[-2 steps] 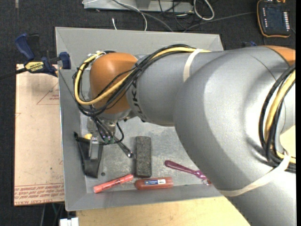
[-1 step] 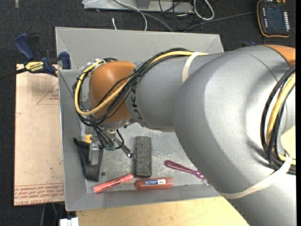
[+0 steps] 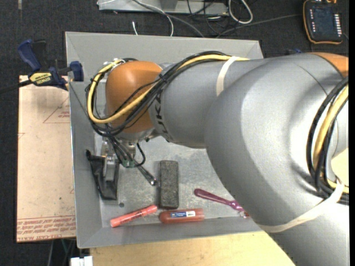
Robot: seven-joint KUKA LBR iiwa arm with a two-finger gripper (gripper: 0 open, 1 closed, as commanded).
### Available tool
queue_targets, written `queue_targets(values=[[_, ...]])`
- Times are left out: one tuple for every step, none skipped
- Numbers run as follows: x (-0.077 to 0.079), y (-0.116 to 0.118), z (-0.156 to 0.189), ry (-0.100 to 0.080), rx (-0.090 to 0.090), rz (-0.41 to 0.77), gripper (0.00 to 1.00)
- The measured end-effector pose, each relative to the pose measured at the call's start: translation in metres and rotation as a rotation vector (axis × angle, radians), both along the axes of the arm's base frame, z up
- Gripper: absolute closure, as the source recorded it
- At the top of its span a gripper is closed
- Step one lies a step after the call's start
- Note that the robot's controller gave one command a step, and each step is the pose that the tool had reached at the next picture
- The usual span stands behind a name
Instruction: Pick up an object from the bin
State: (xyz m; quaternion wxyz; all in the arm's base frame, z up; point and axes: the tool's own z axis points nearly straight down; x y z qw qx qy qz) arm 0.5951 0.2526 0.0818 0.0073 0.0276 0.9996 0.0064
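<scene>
The black angled thing by the left wall of the bin (image 3: 166,44) is a finger of my own gripper, whose state I cannot tell. A grey block (image 3: 168,183) lies near.

I read the bin (image 3: 191,168) as speckled grey. In it are a charcoal block (image 3: 168,183), an orange-red pen (image 3: 133,216), a red tube (image 3: 181,215) (pale label band) and a magenta spoon (image 3: 219,199). My arm (image 3: 249,121) is silver, its cover (image 3: 130,93) orange, and its cables (image 3: 100,112) yellow and black.
</scene>
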Motion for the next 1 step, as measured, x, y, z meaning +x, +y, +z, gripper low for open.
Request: queue_targets(values=[[-0.0007,-0.0006,-0.0015,0.0,-0.001,0.0,1.0]])
